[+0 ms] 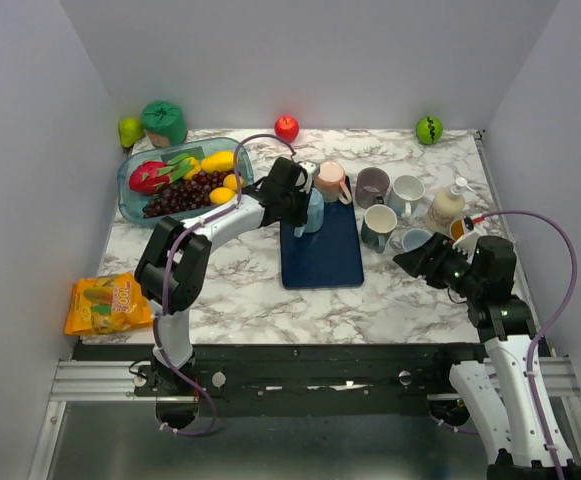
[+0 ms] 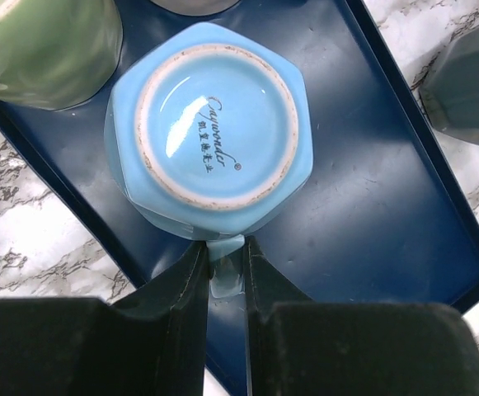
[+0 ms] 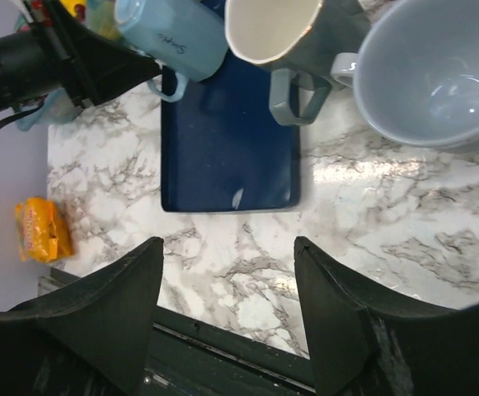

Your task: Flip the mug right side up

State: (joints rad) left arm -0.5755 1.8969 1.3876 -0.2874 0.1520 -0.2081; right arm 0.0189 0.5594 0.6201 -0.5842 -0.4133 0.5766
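Note:
The light blue mug (image 2: 210,124) is bottom up, its stamped base facing the left wrist camera, over the navy tray (image 2: 371,214). My left gripper (image 2: 225,247) is shut on the mug's handle (image 2: 225,268). In the top view the left gripper (image 1: 298,200) holds the mug (image 1: 313,212) at the tray's (image 1: 325,262) far end. The right wrist view shows the mug (image 3: 177,37) tilted, its handle (image 3: 169,82) hanging over the tray (image 3: 223,157). My right gripper (image 1: 410,260) is open and empty above the marble, right of the tray; its jaws (image 3: 229,247) stand wide apart.
A pink mug (image 1: 332,182) and a pale green cup (image 2: 41,49) crowd the tray's far end. Several mugs (image 1: 390,205) stand right of the tray, with a dark teal mug (image 3: 284,49) and a grey-blue one (image 3: 437,74) closest. A fruit bowl (image 1: 180,180) sits far left, a snack bag (image 1: 110,302) near left.

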